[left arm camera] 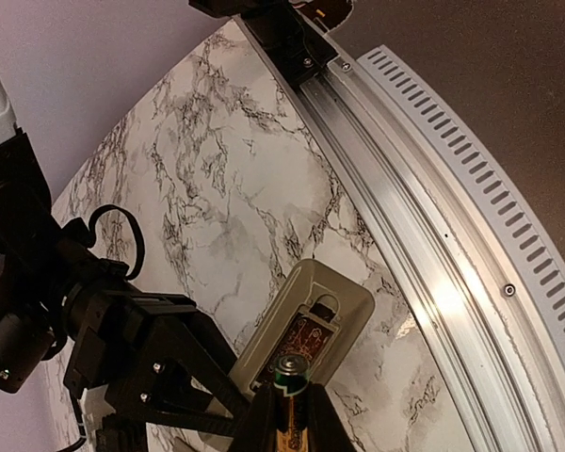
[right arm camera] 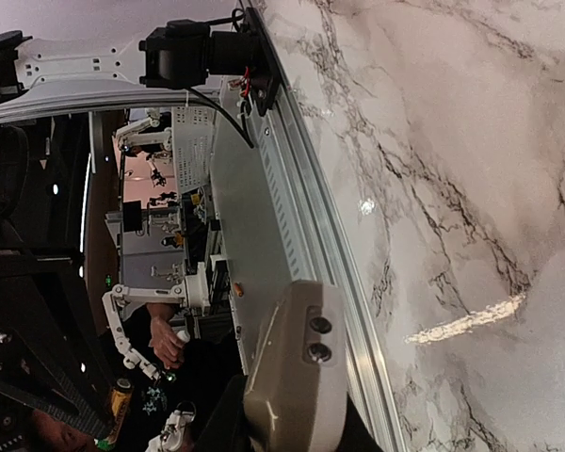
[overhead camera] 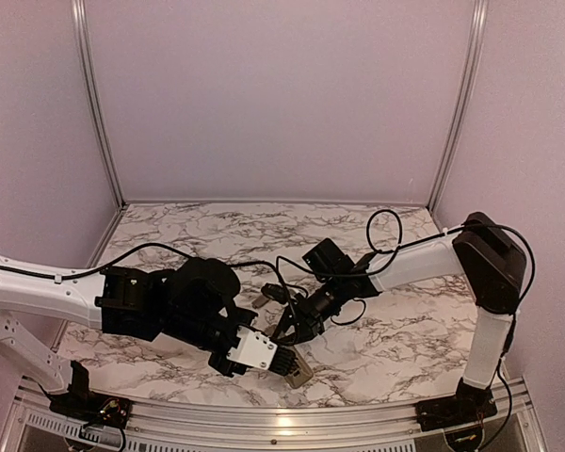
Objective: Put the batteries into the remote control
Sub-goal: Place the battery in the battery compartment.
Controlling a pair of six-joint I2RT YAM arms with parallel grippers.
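My left gripper (left arm camera: 290,407) is shut on a battery (left arm camera: 292,379) with a green top and a gold body, held upright between the fingers. The battery's tip hangs just over the open compartment in the greyish-tan back of the remote control (left arm camera: 306,325). My right gripper (right arm camera: 292,419) is shut on the remote control (right arm camera: 297,363) and holds it tilted, near the table's front edge. In the top view the left gripper (overhead camera: 279,359) and right gripper (overhead camera: 297,336) meet at the remote (overhead camera: 299,370). I cannot see the second battery.
The aluminium front rail (left arm camera: 433,235) runs close beside the remote. A small pale piece (overhead camera: 262,299) lies on the marble table (overhead camera: 264,231) just behind the grippers. Cables (overhead camera: 381,231) loop over the right arm. Walls enclose the back and sides.
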